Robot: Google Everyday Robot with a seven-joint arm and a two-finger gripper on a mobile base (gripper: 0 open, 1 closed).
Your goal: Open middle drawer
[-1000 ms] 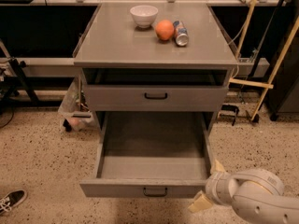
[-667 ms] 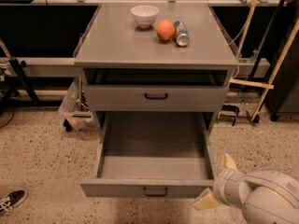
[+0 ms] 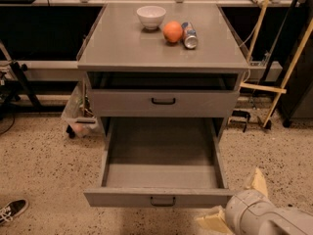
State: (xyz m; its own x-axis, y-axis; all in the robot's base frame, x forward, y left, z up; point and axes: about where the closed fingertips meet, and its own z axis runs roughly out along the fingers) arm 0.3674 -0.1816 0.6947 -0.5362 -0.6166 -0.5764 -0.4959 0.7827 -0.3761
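Claw: the claw (image 3: 234, 199) sits low in the right corner, its two cream fingers (image 3: 257, 180) spread apart and holding nothing.
Middle drawer: the middle drawer (image 3: 161, 175) lies just left of the claw, standing far out of the cabinet (image 3: 122, 48); its tray is bare.
Handle: a small black bar handle (image 3: 162, 200) at the centre of the front, left of the claw and apart from it. It is likely the only sound place to hook.
Handling: probably a stiff box on slides, moderately heavy, not fragile. The flat front offers nothing to pinch, and a straight pull should avoid binding.
Top drawer: the top drawer (image 3: 163, 102), up and left of the claw, looks shut.
Tabletop: bowl (image 3: 150, 16), orange (image 3: 172, 32) and can (image 3: 189, 35), far above the claw.
Hidden: the lowest drawer lies under the open one, the slides cannot be seen, and the arm behind the claw is cut off.
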